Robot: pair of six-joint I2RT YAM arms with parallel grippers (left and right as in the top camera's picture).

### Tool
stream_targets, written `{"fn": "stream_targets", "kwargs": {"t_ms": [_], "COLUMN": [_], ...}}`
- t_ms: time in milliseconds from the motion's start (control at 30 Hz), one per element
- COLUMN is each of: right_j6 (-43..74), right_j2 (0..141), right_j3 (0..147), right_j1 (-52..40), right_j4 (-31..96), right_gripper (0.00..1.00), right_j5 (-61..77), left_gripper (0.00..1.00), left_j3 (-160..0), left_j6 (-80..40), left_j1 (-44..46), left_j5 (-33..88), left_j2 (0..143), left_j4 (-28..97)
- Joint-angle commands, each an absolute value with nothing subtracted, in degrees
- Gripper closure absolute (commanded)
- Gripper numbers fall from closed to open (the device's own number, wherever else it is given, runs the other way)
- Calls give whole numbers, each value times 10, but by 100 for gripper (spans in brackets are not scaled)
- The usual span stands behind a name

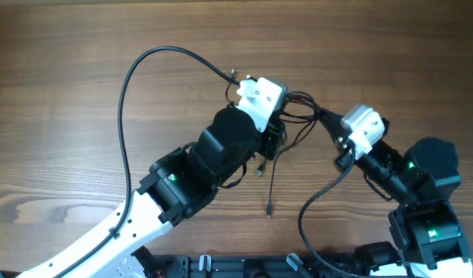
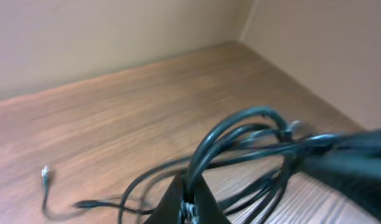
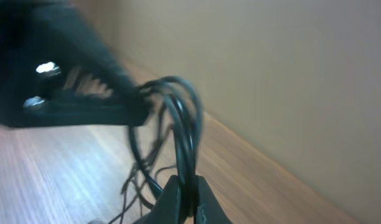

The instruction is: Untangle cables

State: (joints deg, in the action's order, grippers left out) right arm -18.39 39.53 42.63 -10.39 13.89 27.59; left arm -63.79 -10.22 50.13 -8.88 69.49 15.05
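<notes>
Left wrist view shows the left fingers pinched shut on the cables. The right fingers likewise clamp the cables, which bunch between both pairs over the bench.

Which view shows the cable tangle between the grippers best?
Left wrist: the cables loop up plainly from the left gripper. Overhead shows them small and partly hidden; right wrist shows only a blurred loop.

The black, tapered right gripper clamps a bundle of thin black cables that arches up to the blurred black left gripper, above the brown wooden table.
</notes>
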Motion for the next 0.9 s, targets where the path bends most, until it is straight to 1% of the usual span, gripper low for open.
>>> {"fn": "stream_targets", "kwargs": {"t_ms": [0,67,200,300,333,367,400,433,467,500,533,600,633,700,733,767,867], "right_j6": [-72,-22,80,57,-1,-80,-125,-178,-213,-247,-285,-322,-330,-330,-329,-328,-328], "right_j2": [392,392,392,392,392,392,392,392,392,392,392,392,392,392,392,392,392], "right_j3": [432,432,432,432,432,432,432,432,432,432,432,432,432,432,432,432,432], "right_j1": [-102,-102,-102,-102,-102,-102,-102,-102,-102,-102,-102,-102,-102,-102,-102,-102,-102], "right_j4": [122,109,132,149,152,159,166,177,185,192,190,183,175,157,150,145,141], "right_gripper": [95,96,95,94,88,73,57,50,46,38,27,17,16,16,30,47,80], "right_j5": [121,81,-17,23,97,208,277,337,367,383,382,380,380,366,342,321,319], "left_gripper": [96,96,96,96,96,96,96,96,96,96,96,96,96,96,96,96,96], "left_j3": [-648,-648,-648,-648,-648,-648,-648,-648,-648,-648,-648,-648,-648,-648,-648,-648,-648], "left_j6": [-186,-229,-245,-244,-240,-225,-223,-223,-223,-223,-223,-233,-245,-263,-264,-264,-264], "left_j1": [500,500,500,500,500,500,500,500,500,500,500,500,500,500,500,500,500], "left_j5": [-266,-312,-312,-311,-304,-280,-260,-222,-194,-143,-98,-71,-67,-39,-32,-32,-19], "left_j2": [694,694,688,671,666,661,659,658,658,658,658,658,658,658,658,658,658], "left_j4": [200,244,252,249,249,248,247,242,237,226,213,206,206,203,204,204,204]}}
